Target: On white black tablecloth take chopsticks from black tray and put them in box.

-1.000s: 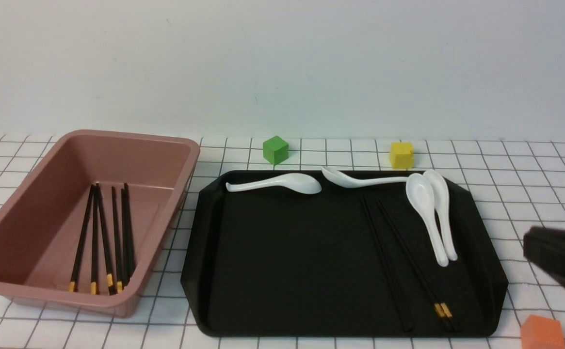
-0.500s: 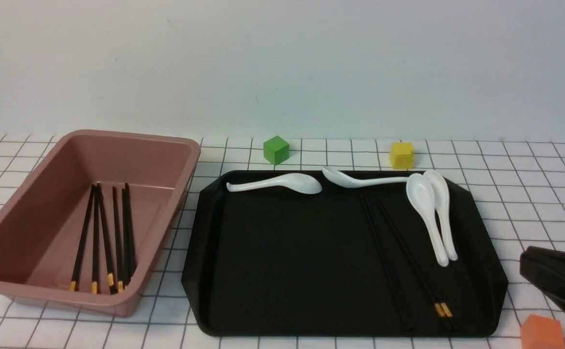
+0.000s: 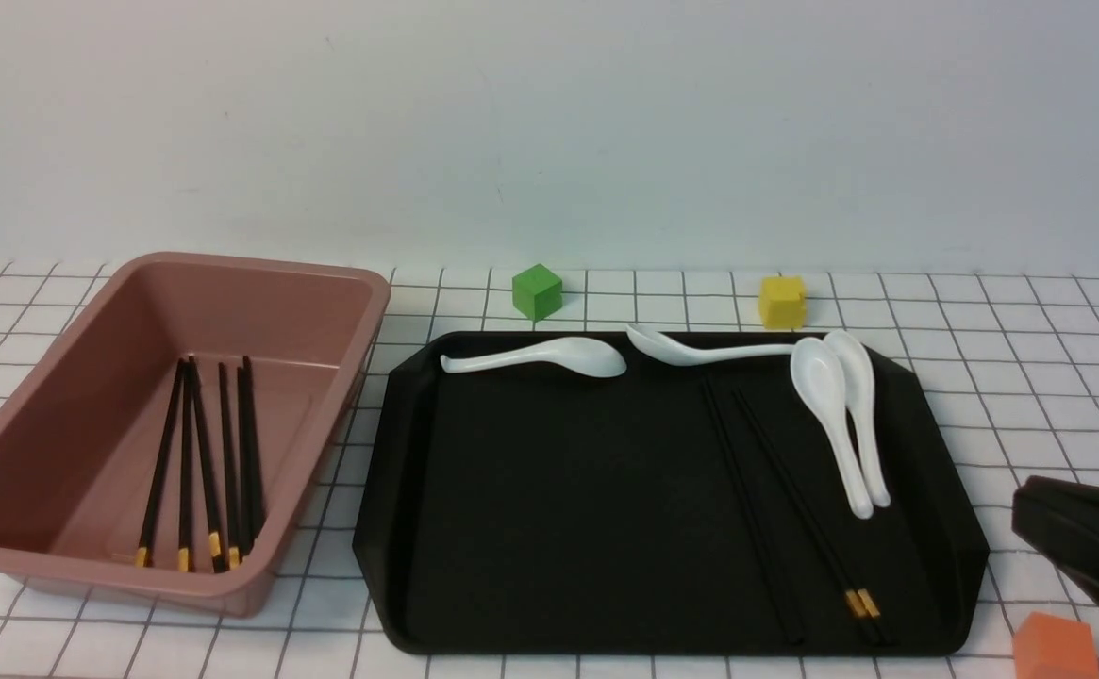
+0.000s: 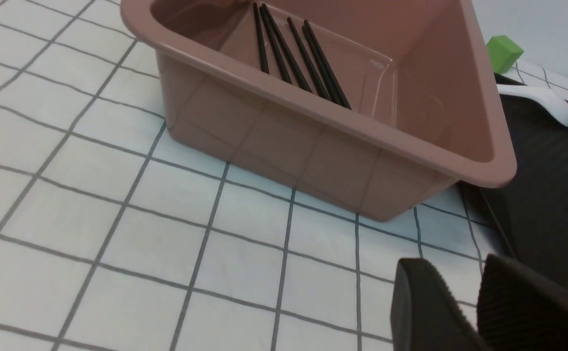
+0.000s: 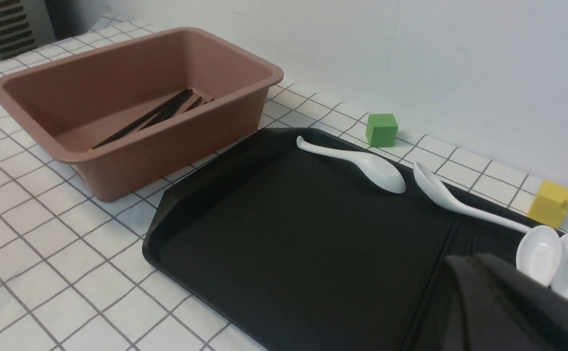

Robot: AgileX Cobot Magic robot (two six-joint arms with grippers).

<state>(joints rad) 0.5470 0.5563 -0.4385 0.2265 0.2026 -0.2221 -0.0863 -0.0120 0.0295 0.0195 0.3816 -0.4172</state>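
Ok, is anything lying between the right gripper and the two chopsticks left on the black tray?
Partly. Two white spoons lie alongside the chopsticks, on the side facing the right gripper, but only by their far half. Toward the gold-banded near ends, just the rim of the black tray lies between.

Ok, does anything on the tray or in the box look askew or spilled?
Nothing stands out: stowed chopsticks lie together in the box, loose chopsticks lie flat on the black tray beside white spoons. Nothing spilled.
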